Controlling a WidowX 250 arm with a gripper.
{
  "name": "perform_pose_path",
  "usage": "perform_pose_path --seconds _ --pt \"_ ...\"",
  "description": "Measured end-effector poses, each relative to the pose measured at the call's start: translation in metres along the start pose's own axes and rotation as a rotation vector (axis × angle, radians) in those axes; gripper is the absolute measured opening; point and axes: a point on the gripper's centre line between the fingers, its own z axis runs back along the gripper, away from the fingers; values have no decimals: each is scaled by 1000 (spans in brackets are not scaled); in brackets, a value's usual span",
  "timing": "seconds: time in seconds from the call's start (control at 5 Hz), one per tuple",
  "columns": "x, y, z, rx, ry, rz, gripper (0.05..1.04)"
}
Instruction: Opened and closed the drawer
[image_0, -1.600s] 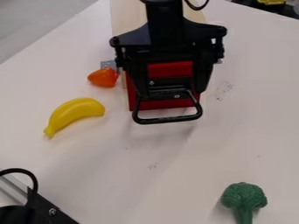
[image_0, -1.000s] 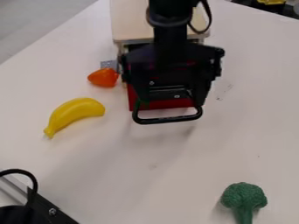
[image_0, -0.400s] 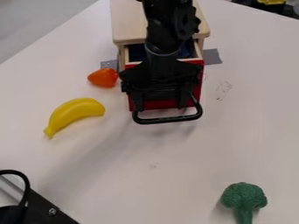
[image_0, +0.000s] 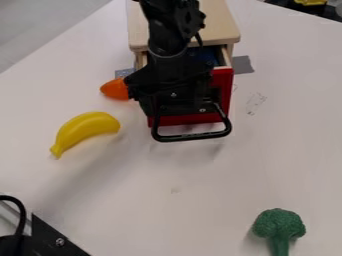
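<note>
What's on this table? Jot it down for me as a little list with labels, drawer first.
drawer: open, red front
drawer handle: black loop
cabinet: pale wood
inside drawer: something blue, mostly hidden
robot pincer: black, at the drawer's front, near the handle
toy foods: yellow banana, green broccoli
unclear item: small orange object, partly hidden, beside the drawer
surface: white table
</note>
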Motion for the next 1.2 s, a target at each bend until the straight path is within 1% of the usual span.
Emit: perform_pose_path --seconds 0.2,0.4,0.6,1.0,1.2 --pt "4 5 0 0 6 9 999" --pt "10 6 0 -11 -19 6 999" --pt "18 7 0 -25 -42 28 999" --pt "35 2 -6 -27 -66 37 999" --pt "36 2 -7 -27 -74 36 998"
